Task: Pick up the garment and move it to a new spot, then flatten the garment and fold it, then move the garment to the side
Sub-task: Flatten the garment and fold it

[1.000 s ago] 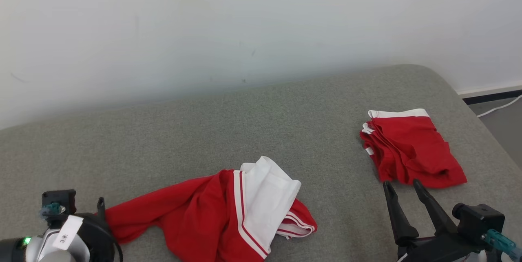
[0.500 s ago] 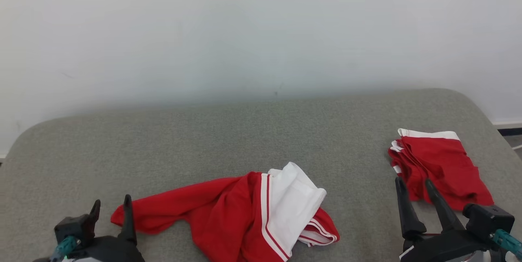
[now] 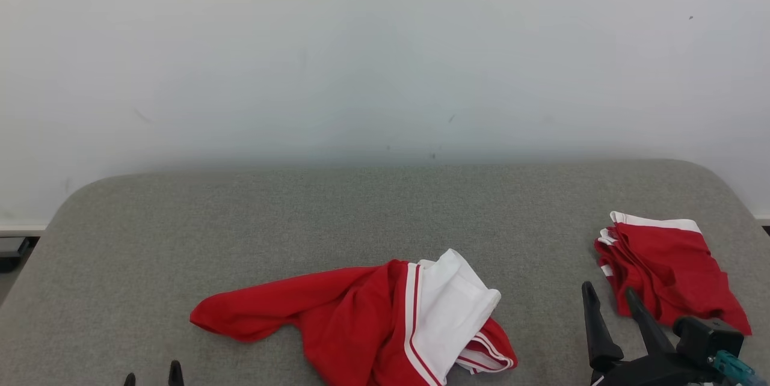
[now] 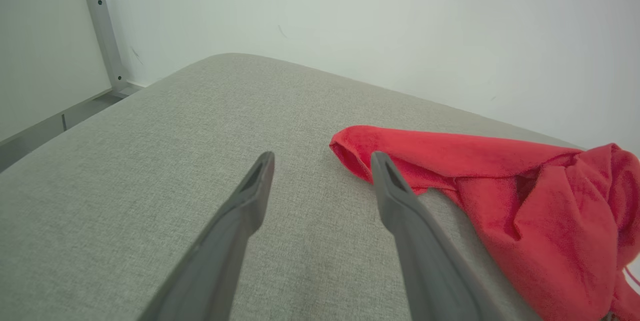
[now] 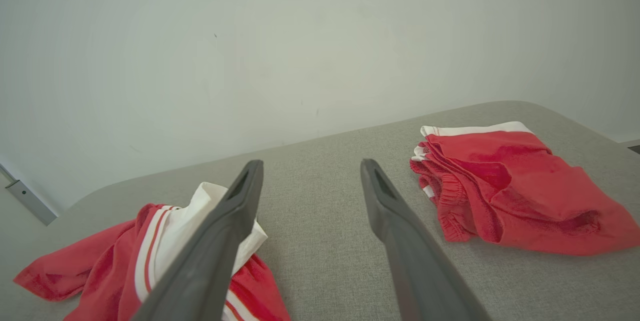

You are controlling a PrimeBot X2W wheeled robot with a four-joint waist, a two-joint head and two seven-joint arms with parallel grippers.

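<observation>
We see the left pincer (image 4: pixel 322 157) open and empty over the grey bench (image 4: pixel 150 126). The crumpled red-and-white garment (image 4: pixel 500 176) lies ahead of it and to its right, with the red end nearest its right finger. The right pincer (image 5: pixel 311 163) is likewise spread and holds nothing; the same garment lies to its left and a folded red garment (image 5: pixel 500 181) to its right.

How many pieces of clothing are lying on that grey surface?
2. A crumpled red-and-white garment lies near the front middle; folded red shorts sit at the right. The folded pile's layers could hide another.
</observation>
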